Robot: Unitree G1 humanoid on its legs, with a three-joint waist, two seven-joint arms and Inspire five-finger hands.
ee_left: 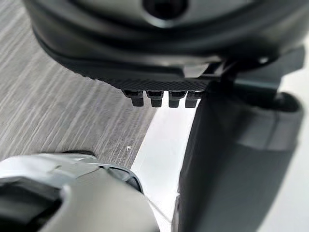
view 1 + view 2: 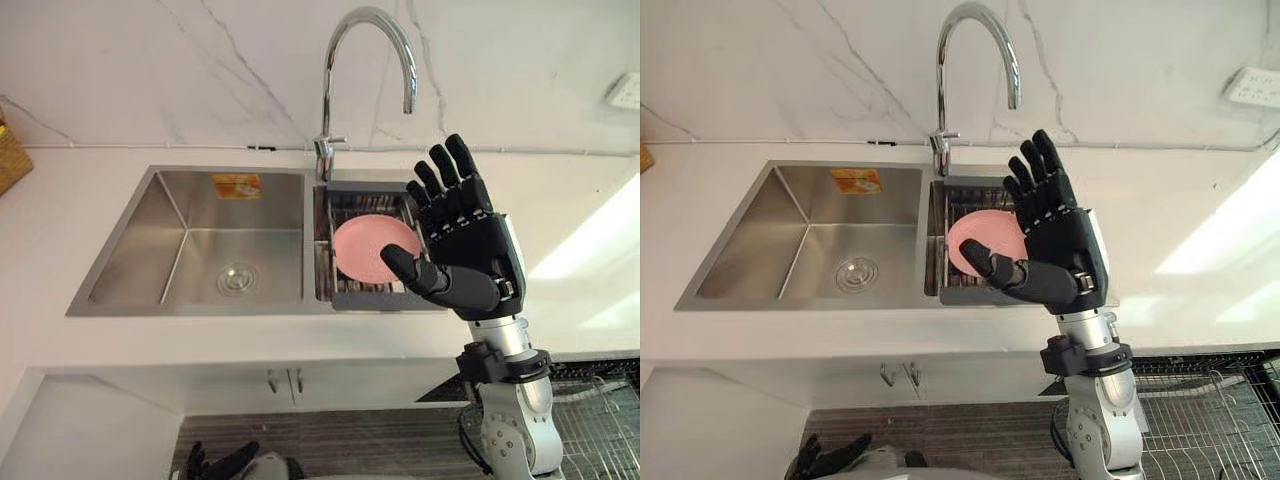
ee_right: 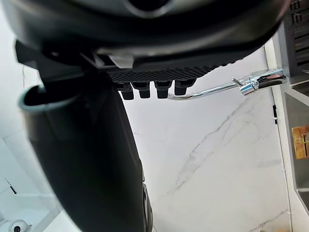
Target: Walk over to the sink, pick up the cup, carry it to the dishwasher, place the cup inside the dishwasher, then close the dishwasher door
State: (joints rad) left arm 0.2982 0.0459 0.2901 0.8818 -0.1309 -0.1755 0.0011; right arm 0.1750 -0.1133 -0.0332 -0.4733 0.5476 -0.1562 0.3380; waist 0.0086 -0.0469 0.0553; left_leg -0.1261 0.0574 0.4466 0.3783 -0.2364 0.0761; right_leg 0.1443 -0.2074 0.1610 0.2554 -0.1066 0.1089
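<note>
**A:** Where is the thing to be picked up?

**B:** In the right-hand compartment of the sink (image 2: 200, 250), inside the dark drain basket (image 2: 365, 187) just below the tap (image 2: 325, 110). The one loose item there is a pink dish (image 2: 365, 245). It is round with its broad face turned upward, and I can't make out a cup's wall or handle on it.

**A:** Which hand is nearer?

**B:** The right hand (image 2: 470, 260), clearly. It is raised over the basket's right edge, palm open, fingers straight and spread, thumb held out, gripping nothing. The left hand (image 2: 228, 462) hangs low in front of the desk (image 2: 60, 220), well apart from the sink, with its fingers loose and empty.

**A:** Which way does the dish lie from that right hand?

**B:** On the thumb side, towards the robot's left, and lower. From the head cameras the thumb overlaps the dish's right rim. I judge the hand is above it rather than touching, but the views don't settle that.

**A:** Is there a long axis to line up with?

**B:** None, because it is round. I think the reach has to go down and slightly left, towards the basket's middle.
</note>
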